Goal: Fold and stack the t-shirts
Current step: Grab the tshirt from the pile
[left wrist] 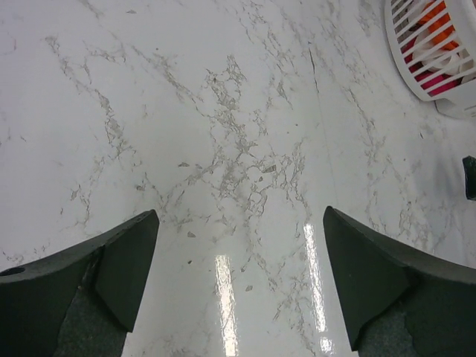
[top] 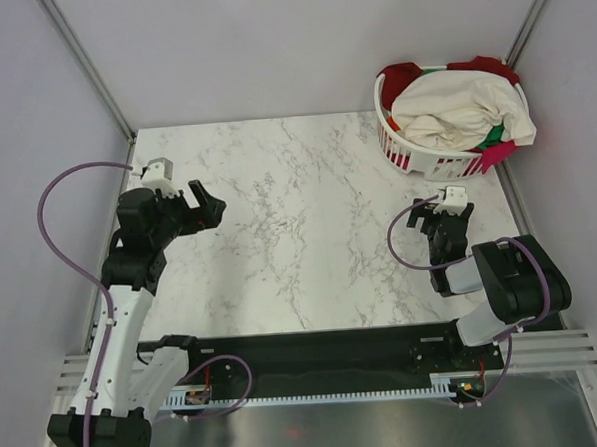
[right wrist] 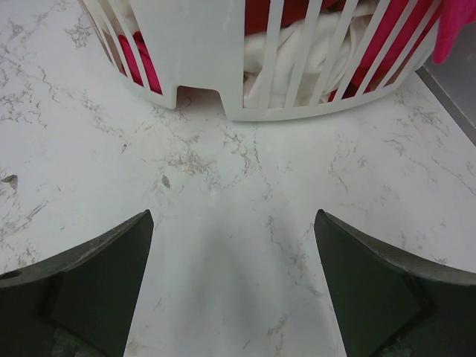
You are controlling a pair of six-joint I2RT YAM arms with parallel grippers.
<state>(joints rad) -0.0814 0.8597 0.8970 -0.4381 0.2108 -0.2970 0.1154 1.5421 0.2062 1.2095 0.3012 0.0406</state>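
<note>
In the far right corner of the marble table [top: 309, 233] stands the white slatted basket [top: 415, 160], with the t-shirts [top: 452, 100] heaped inside it. A cream t-shirt [top: 460, 110] lies bunched on top, a dark red t-shirt [top: 401, 76] shows at the far rim, and a pink t-shirt [top: 502, 153] spills over the right side. Near the right edge, the right gripper [right wrist: 233, 223] hangs just short of the basket's near wall, its fingers spread wide with only bare marble between them. Near the left edge, the left gripper [top: 203, 204] hangs above the table, pointing toward the middle. It too is released, grasping nothing, well apart from the basket.
</note>
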